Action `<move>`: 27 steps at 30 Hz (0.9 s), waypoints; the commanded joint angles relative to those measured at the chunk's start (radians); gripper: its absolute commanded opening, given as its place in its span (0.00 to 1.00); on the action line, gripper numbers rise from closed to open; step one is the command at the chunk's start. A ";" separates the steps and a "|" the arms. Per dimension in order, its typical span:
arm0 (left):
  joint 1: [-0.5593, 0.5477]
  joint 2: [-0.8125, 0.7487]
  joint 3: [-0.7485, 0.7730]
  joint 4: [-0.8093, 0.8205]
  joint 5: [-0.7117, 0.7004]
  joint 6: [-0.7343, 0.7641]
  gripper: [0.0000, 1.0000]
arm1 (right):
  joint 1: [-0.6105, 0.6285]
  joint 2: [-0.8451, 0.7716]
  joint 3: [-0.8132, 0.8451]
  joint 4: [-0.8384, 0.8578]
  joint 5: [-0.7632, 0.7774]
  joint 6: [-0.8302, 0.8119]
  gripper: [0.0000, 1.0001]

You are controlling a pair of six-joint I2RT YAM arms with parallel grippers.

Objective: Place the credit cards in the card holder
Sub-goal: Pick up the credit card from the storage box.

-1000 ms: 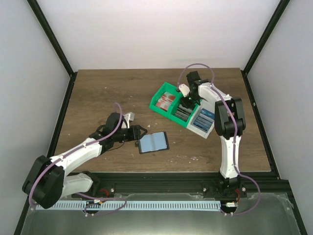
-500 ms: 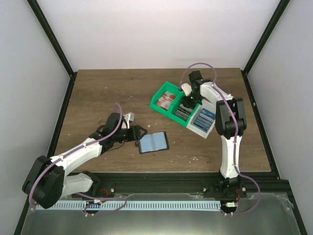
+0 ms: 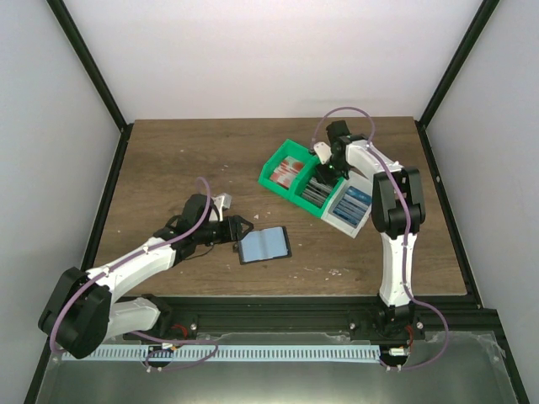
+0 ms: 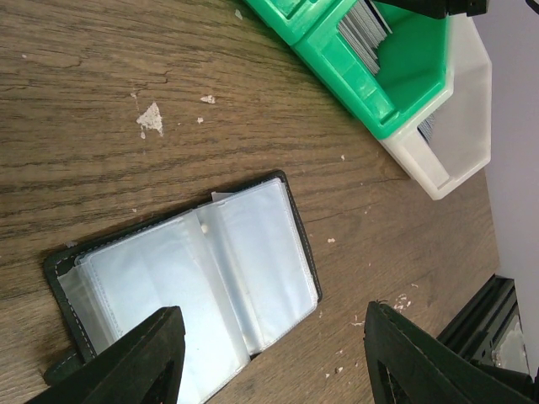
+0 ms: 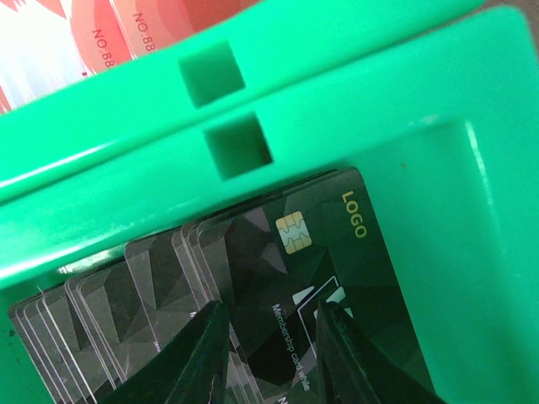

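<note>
The black card holder (image 3: 263, 245) lies open on the table, its clear sleeves up; it also shows in the left wrist view (image 4: 189, 286). My left gripper (image 3: 242, 228) is open at the holder's left edge, its jaws wide apart over the sleeves (image 4: 271, 320). The blue credit cards (image 3: 353, 202) stand in the white bin (image 3: 343, 220). My right gripper (image 3: 322, 174) is down in the middle green bin (image 5: 472, 210), open with a narrow gap (image 5: 271, 316), its fingers straddling the front black cards (image 5: 312, 252) marked "LOGO". It holds nothing I can see.
Two joined green bins (image 3: 275, 178) sit at the back right, one with red cards (image 3: 288, 171), one with black cards. The white bin adjoins them (image 4: 459, 109). Small white specks (image 4: 150, 119) lie on the wood.
My right gripper has shifted slightly within the green bin. The left arm and the card holder have not moved.
</note>
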 commanded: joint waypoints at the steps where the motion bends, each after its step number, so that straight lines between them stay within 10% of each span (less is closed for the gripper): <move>1: -0.002 0.001 -0.014 0.015 0.004 -0.004 0.61 | -0.025 -0.033 0.048 0.005 0.021 0.018 0.30; 27: -0.001 0.001 -0.027 0.027 0.003 -0.011 0.61 | -0.026 -0.089 -0.027 0.130 0.190 -0.016 0.14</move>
